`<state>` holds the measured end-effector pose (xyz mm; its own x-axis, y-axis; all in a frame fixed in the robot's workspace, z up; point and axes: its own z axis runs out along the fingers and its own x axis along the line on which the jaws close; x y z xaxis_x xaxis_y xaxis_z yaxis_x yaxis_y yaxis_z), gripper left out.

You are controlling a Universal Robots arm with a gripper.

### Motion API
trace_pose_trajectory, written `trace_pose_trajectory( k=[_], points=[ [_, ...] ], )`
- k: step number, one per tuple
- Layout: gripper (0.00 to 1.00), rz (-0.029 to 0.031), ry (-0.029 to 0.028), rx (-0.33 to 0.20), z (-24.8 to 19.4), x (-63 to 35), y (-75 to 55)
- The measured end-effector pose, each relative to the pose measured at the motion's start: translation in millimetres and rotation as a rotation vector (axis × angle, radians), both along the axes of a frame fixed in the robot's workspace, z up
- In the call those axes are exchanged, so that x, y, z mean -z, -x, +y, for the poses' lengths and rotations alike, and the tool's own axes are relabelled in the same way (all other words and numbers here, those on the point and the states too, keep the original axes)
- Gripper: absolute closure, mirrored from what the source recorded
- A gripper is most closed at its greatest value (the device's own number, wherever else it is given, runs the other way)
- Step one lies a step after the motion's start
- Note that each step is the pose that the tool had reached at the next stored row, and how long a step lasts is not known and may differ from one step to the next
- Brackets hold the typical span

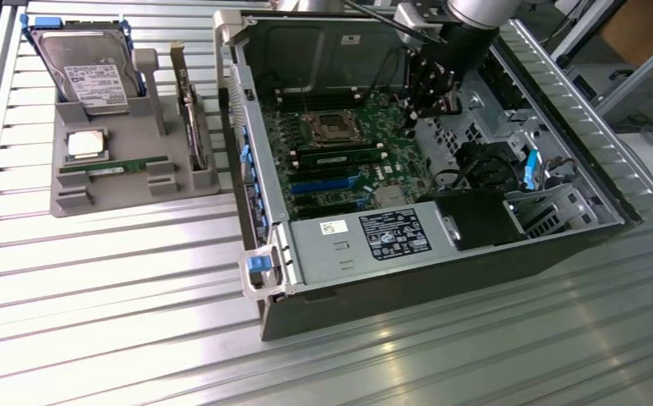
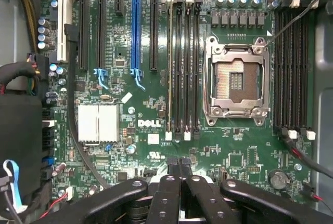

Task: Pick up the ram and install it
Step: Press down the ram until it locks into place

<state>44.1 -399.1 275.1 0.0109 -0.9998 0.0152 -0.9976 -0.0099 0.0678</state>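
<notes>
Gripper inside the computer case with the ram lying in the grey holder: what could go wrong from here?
1. The gripper is shut above the motherboard, while the ram lies in the grey holder outside the case; a shut gripper could knock the stick rather than grasp it.
2. A thin metal lever crosses the memory slots beside the processor socket; it may snag the arm.

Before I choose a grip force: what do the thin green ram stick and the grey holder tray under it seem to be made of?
The thin green ram stick looks like rigid fibreglass circuit board: green lacquered face, small white label. The grey holder tray looks like matte moulded or printed plastic: uniform dull grey, no shine. Both are judged by look alone.
</notes>
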Motion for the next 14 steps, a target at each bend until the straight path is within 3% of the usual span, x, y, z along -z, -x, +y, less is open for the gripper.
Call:
trace_pose_trajectory(
  k=[3,5,6,9,14],
  points=[
    [0.90,0.0001,0.0002,0.000,-0.3,5.5,4.2],
    [0.90,0.0000,0.0000,0.000,-1.0,13.1,14.2],
    [0.90,0.0000,0.0001,0.000,-3.6,15.9,18.1],
    [0.90,0.0001,0.0001,0.000,-7.3,19.0,20.4],
    [0.90,0.0000,0.0006,0.000,-8.4,27.6,27.2]
  ],
)
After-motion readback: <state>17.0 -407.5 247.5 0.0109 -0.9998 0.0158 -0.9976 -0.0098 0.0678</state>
